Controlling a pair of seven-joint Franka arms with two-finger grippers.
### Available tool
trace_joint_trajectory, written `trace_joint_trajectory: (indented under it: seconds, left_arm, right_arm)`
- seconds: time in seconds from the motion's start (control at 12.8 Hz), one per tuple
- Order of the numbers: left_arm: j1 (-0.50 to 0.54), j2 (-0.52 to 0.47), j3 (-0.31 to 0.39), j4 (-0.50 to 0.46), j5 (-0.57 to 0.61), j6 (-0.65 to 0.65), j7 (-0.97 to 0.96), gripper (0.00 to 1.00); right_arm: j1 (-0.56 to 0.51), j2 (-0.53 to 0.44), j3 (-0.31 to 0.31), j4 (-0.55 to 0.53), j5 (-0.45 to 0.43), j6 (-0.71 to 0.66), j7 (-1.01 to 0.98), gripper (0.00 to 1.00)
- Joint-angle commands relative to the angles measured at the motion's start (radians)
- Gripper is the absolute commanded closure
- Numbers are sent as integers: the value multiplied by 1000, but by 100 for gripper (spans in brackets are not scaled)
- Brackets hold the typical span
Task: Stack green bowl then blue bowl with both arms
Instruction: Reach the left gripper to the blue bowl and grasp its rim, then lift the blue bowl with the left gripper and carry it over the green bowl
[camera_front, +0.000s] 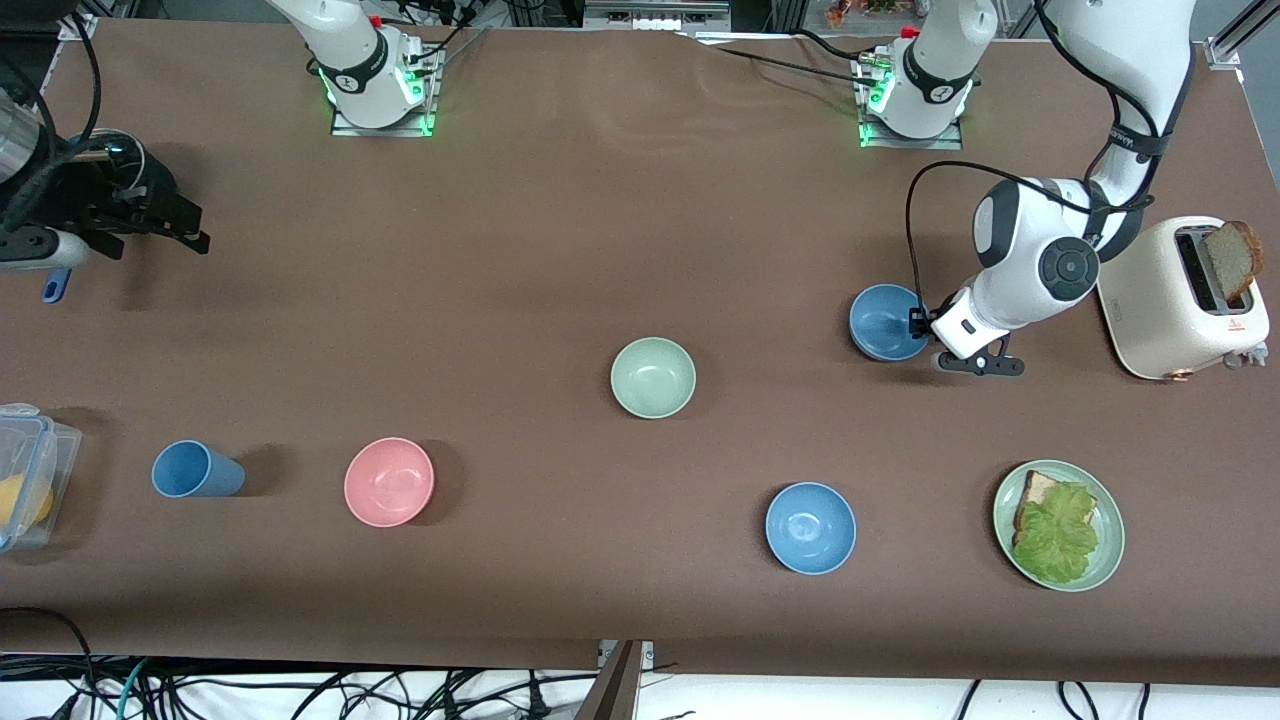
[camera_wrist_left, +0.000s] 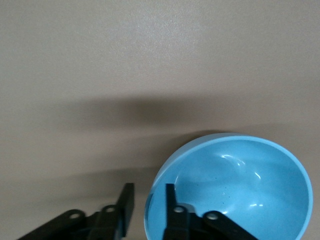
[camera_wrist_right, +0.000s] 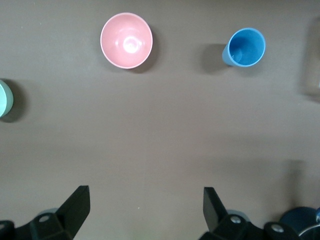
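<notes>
The left arm (camera_front: 1040, 265) reached down from its base with the elbow raised above the toaster (camera_front: 1185, 300) and the forearm bent low, the wrist turned so that the left gripper (camera_front: 918, 325) met the blue bowl (camera_front: 888, 322) at the rim on the toaster's side. In the left wrist view the left gripper (camera_wrist_left: 149, 192) was set narrow and straddled that rim: one finger (camera_wrist_left: 170, 200) stood inside the blue bowl (camera_wrist_left: 235, 190), the other (camera_wrist_left: 127, 200) outside it, with a slim gap showing between the outer finger and the wall, so the rim was not pinched. The blue bowl sat on the table (camera_front: 560, 230) at about two o'clock from the green bowl (camera_front: 653, 377) as the front camera saw it, well apart from it and farther from that camera. The green bowl stood upright near the middle of the table, with a brighter blue bowl (camera_front: 810, 527) at its four o'clock and a pink bowl (camera_front: 389, 481) at its eight o'clock, both nearer to the camera. The right arm waited at its own end of the table, the right gripper (camera_front: 195, 228) hanging over bare tabletop; in the right wrist view the right gripper (camera_wrist_right: 145, 195) was spread wide and held nothing, with the pink bowl (camera_wrist_right: 126, 40) and a blue cup (camera_wrist_right: 246, 46) in sight.
</notes>
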Motion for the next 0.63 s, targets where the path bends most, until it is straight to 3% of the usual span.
trace_joint_trajectory:
  seconds: [0.0,0.24,0.39,0.55]
  left_arm:
    - [-2,-34,1,-25,5,6,21,100]
    - [-5,-74,-9,36,-34,-80,16,100]
    - [-17,-75,-40,191,-132,-265,4,100]
    - [-93,-57,-43,325,-144,-324,-93,100]
  right_arm:
    - [34,11,-23,34,-23,-28,22,0]
    - [34,16,-23,57,-28,-31,17,0]
    - [33,16,-26,58,-46,-32,16,0]
    - [31,16,-27,64,-53,-34,16,0]
